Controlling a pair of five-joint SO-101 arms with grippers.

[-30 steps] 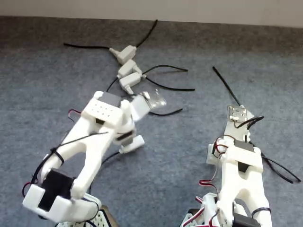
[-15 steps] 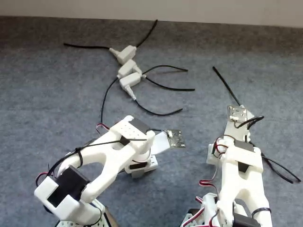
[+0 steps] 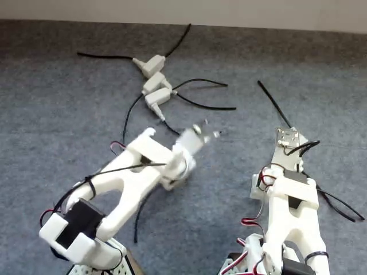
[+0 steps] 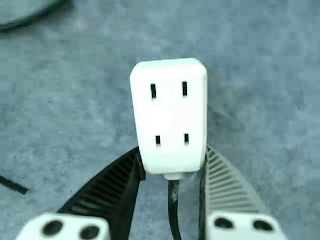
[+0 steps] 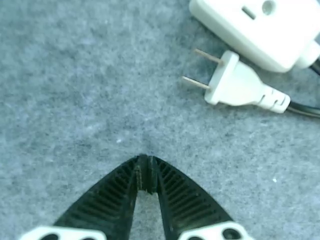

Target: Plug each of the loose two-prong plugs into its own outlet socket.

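Closed jaws, two-prong plug (image 5: 235,82) beside outlet block (image 5: 260,27)

A white outlet block (image 4: 170,117) sits clamped between the jaws of the left gripper (image 4: 172,165). Its face shows two pairs of narrow slots, all empty, and its black cord (image 4: 173,210) runs back between the jaws. Ahead of the right gripper (image 5: 146,167), whose jaws are closed, and off to one side, a white two-prong plug (image 5: 240,85) lies flat with bare prongs. A second outlet block (image 5: 260,30) lies just beside it. Well beyond the left jaws, three more white cord ends (image 3: 156,83) lie in a close row.
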